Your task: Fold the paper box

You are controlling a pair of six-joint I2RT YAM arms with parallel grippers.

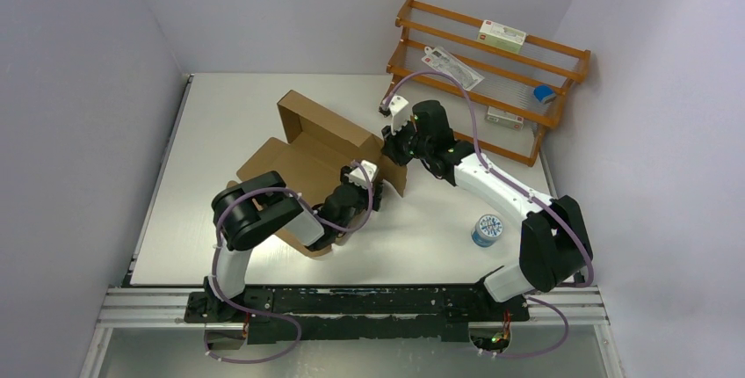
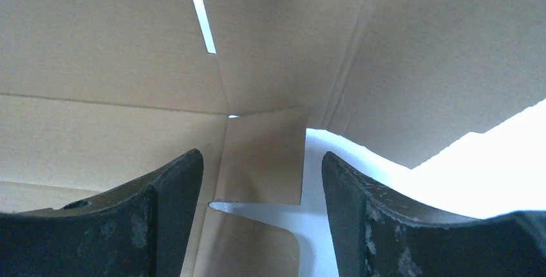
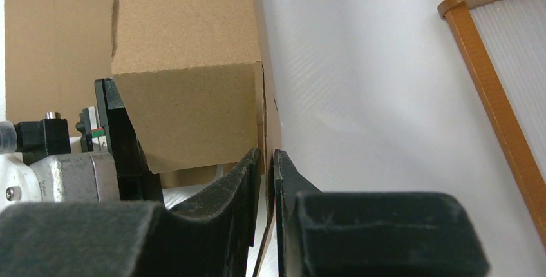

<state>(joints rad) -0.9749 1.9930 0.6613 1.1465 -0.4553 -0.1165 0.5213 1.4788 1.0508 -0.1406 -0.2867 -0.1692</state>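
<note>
The paper box (image 1: pixel 321 145), plain brown cardboard, lies partly folded in the middle of the table with its back wall raised. My right gripper (image 1: pixel 393 145) is at its right end, shut on the thin edge of a standing side flap (image 3: pixel 265 116). My left gripper (image 1: pixel 365 186) is at the box's front right. In the left wrist view its jaws stand open and a small cardboard tab (image 2: pixel 264 158) lies between the fingers (image 2: pixel 174 200) without touching them. Behind the tab the box's inner panels (image 2: pixel 96 64) fill the view.
An orange rack (image 1: pixel 492 70) stands at the back right with white cartons and a blue item on it; its frame (image 3: pixel 496 96) shows in the right wrist view. A round blue-and-white tin (image 1: pixel 486 229) sits beside the right arm. Walls close in the table's left, back and right.
</note>
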